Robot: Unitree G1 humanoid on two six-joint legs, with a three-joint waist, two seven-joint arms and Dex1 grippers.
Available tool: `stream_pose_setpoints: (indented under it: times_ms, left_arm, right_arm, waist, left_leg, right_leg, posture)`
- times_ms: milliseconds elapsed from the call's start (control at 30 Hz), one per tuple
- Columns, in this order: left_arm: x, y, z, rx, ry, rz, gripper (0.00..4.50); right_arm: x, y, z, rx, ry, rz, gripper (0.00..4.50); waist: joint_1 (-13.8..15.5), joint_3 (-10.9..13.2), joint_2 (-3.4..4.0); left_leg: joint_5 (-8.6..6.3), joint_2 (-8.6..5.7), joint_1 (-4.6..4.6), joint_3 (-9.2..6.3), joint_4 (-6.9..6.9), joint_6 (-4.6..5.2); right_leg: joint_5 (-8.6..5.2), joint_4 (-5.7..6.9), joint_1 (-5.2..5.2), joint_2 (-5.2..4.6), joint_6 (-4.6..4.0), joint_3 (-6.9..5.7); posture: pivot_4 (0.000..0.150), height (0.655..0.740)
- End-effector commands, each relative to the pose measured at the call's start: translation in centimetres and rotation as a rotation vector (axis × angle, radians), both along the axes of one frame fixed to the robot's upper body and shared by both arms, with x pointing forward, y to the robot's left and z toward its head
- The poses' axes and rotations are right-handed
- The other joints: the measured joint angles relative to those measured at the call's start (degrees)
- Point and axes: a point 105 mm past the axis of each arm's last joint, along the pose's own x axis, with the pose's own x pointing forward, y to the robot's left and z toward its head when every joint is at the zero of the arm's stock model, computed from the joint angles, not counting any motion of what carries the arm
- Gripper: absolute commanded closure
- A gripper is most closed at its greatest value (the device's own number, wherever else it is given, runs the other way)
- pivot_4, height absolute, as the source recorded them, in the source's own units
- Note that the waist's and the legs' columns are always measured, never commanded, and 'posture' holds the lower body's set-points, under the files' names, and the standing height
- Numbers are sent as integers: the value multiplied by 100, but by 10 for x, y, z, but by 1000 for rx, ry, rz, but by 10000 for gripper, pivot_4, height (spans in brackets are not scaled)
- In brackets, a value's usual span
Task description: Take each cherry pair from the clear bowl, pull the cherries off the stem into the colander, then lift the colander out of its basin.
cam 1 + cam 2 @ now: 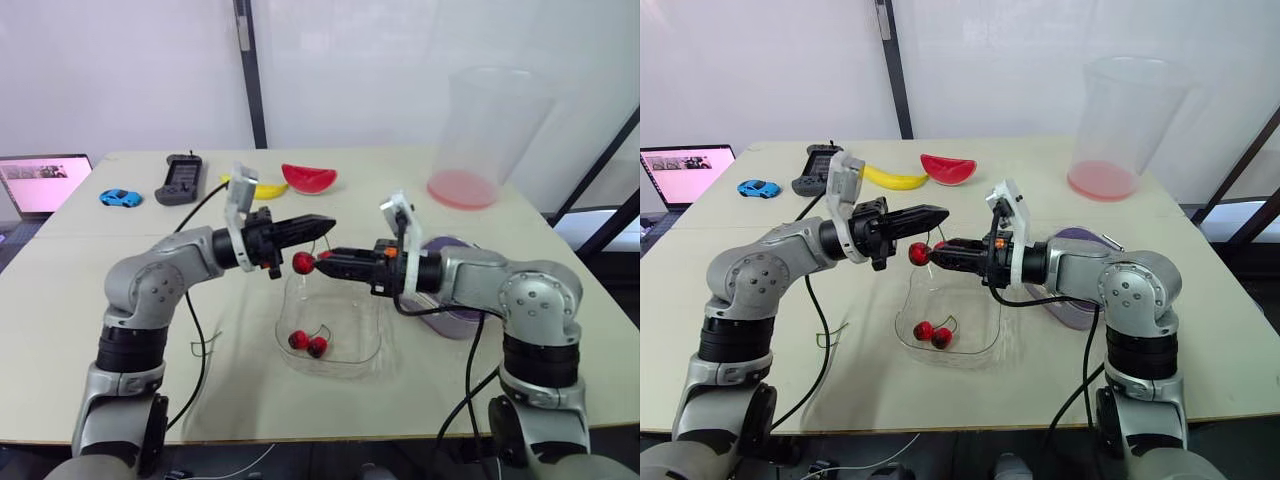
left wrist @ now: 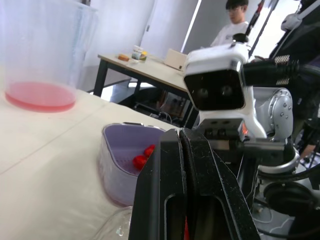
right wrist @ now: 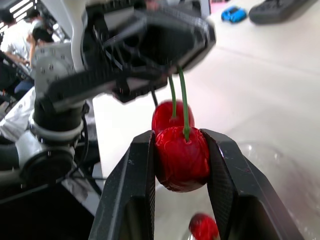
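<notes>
Above the clear bowl (image 1: 352, 362) a cherry pair is held between both grippers. My left gripper (image 1: 326, 225) is shut on the green stems (image 3: 176, 95). The right gripper (image 3: 181, 145) is shut on one cherry (image 3: 181, 159) of the pair. The other cherry (image 1: 303, 262) hangs free beside it. Another cherry pair (image 1: 308, 343) lies in the bowl. To the right, behind my right arm, stands the purple colander (image 2: 116, 150) in its basin, with a few cherries (image 2: 142, 156) inside.
A tall clear bucket (image 1: 485, 130) with a pink bottom stands at the back right. A watermelon slice (image 1: 308, 178), a banana (image 1: 268, 189), a black controller (image 1: 181, 180), a blue toy car (image 1: 120, 198) and a laptop (image 1: 42, 184) line the back left. A person (image 2: 235, 22) sits far off.
</notes>
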Motion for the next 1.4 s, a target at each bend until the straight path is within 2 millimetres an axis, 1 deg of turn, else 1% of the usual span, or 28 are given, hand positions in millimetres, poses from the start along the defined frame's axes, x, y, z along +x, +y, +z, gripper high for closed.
stream_pose_setpoints:
  times_ms: [33, 100, 167, 233, 300, 400, 467, 533, 567, 633, 667, 733, 867, 900, 967, 1100, 1133, 1200, 1267, 1300, 1400]
  left_arm:
    - [-7, 1, 13, -23, -64, -13, 45000]
    - [-7, 1, 13, -23, -64, -13, 45000]
    - [-6, 2, 13, -22, -64, -10, 45000]
    - [-6, 3, 13, -22, -64, -8, 45000]
    - [-6, 3, 13, -23, -64, -7, 45000]
    - [-6, 4, 13, -20, -65, -3, 45000]
    - [-6, 7, 13, -16, -67, 7, 45000]
    - [-5, 11, 13, -14, -69, 18, 45000]
    - [-5, 12, 13, -13, -70, 23, 45000]
    - [-5, 15, 13, -9, -73, 29, 45000]
    - [-5, 15, 12, -10, -73, 32, 45000]
    - [-6, 16, 12, -11, -76, 36, 45000]
    - [-8, 16, 11, -14, -80, 40, 45000]
    - [-8, 16, 11, -16, -81, 45, 45000]
    - [-9, 17, 11, -19, -80, 51, 45000]
    - [-9, 17, 11, -25, -78, 57, 45000]
    - [-9, 17, 11, -25, -77, 57, 45000]
    - [-9, 17, 11, -29, -76, 57, 45000]
    - [-9, 16, 12, -32, -77, 52, 45000]
    - [-9, 15, 13, -32, -77, 50, 45000]
    - [-8, 15, 17, -45, -81, 43, 45000]
  right_arm:
    - [-7, -1, -7, -48, -3, 34, 31087]
    - [-8, -3, -7, -52, -4, 38, 31087]
    - [-10, -9, 3, -11, 0, 47, 31087]
    - [-15, -16, 10, -11, -17, 57, 31087]
    - [-17, -26, 19, -17, -37, 51, 31087]
    - [-8, -58, 33, -98, -105, -57, 31087]
    - [8, -92, 36, -219, -160, -204, 31087]
    - [21, -127, 35, -358, -206, -320, 31087]
    - [28, -147, 29, -452, -225, -370, 31087]
    - [34, -175, 16, -605, -240, -409, 31087]
    - [36, -185, 9, -658, -235, -411, 31087]
    - [41, -195, 0, -713, -234, -410, 31087]
    - [48, -203, -23, -780, -200, -390, 31087]
    - [50, -205, -29, -795, -190, -390, 28515]
    - [52, -208, -32, -811, -188, -396, 21420]
    - [53, -208, -22, -806, -210, -398, 3254]
    - [53, -208, -18, -804, -216, -400, 314]
    - [51, -208, -7, -786, -229, -406, 314]
    - [46, -202, 11, -731, -248, -401, 314]
    - [44, -200, 17, -716, -254, -398, 314]
    - [33, -172, 47, -507, -270, -330, 314]
  waist:
    - [5, 0, 0]
    - [3, 0, 0]
    - [4, 0, -1]
    - [5, 0, -1]
    - [25, 1, -2]
    - [80, 3, -1]
    - [135, 4, -1]
    - [162, 5, -3]
    - [171, 5, -3]
    - [158, 6, -7]
    - [152, 6, -7]
    - [119, 6, -6]
    - [117, 8, -1]
    - [130, 8, -1]
    - [144, 8, -1]
    - [170, 8, -1]
    - [165, 8, -1]
    - [163, 8, -1]
    - [160, 9, -1]
    - [160, 9, -1]
    - [161, 9, 0]
  left_leg:
    - [0, 0, 0, 0, 0, 0]
    - [0, 0, -1, 0, 0, 0]
    - [0, 0, 0, 0, 0, 0]
    - [0, 0, -1, 0, 0, 0]
    - [0, 0, -2, 0, 0, 0]
    - [0, -1, -2, 1, 2, 0]
    - [-1, -2, -2, 1, 3, 1]
    - [-1, -2, -2, 4, 5, 2]
    - [-1, -2, -2, 5, 5, 2]
    - [-2, -2, -1, 8, 7, 4]
    - [-2, -2, -1, 8, 7, 4]
    - [-2, -1, 1, 10, 6, 4]
    - [-2, 1, 3, 16, 3, 4]
    - [-2, 2, 3, 16, 3, 4]
    - [-2, 1, 1, 16, 6, 4]
    - [-2, 0, 0, 16, 9, 3]
    - [-2, 0, 0, 16, 9, 3]
    - [-2, 0, 0, 16, 9, 3]
    - [-2, 0, 0, 16, 8, 3]
    - [-2, 0, 1, 16, 8, 3]
    - [-2, 0, 1, 16, 8, 3]
  right_leg:
    - [0, -1, 0, 0, 0, 0]
    - [0, -2, 0, 0, 0, 1]
    - [0, -2, 0, 0, 0, 1]
    - [0, -2, 0, 0, 0, 1]
    - [0, -3, 0, 0, 0, 1]
    - [0, -7, 3, -2, 0, 1]
    - [0, -10, 5, -1, 0, 1]
    - [0, -15, 7, -1, 1, 1]
    - [0, -17, 8, -1, 1, 2]
    - [-1, -19, 9, -2, 1, 3]
    - [-1, -19, 9, -2, 1, 3]
    - [-1, -19, 9, -1, 1, 6]
    - [-1, -15, 2, 1, 1, 13]
    - [-1, -15, 2, 1, 1, 13]
    - [-1, -15, 2, -1, 1, 14]
    - [0, -15, 4, -4, 1, 13]
    - [0, -15, 4, -4, 1, 13]
    - [0, -15, 4, -4, 1, 13]
    - [0, -15, 4, -4, 1, 13]
    - [0, -15, 4, -4, 1, 13]
    - [0, -15, 4, -4, 1, 13]
  posture:
    - [1500, 7380]
    - [1500, 7380]
    - [1500, 7380]
    - [1500, 7380]
    - [1500, 7380]
    - [1500, 7380]
    - [1500, 7380]
    - [1500, 7380]
    - [1500, 7380]
    - [1500, 7380]
    - [1500, 7380]
    - [1500, 7380]
    - [1500, 7380]
    - [1500, 7380]
    - [1500, 7380]
    - [1500, 7380]
    - [1500, 7380]
    - [1500, 7380]
    - [1500, 7380]
    - [1500, 7380]
    - [1500, 7380]
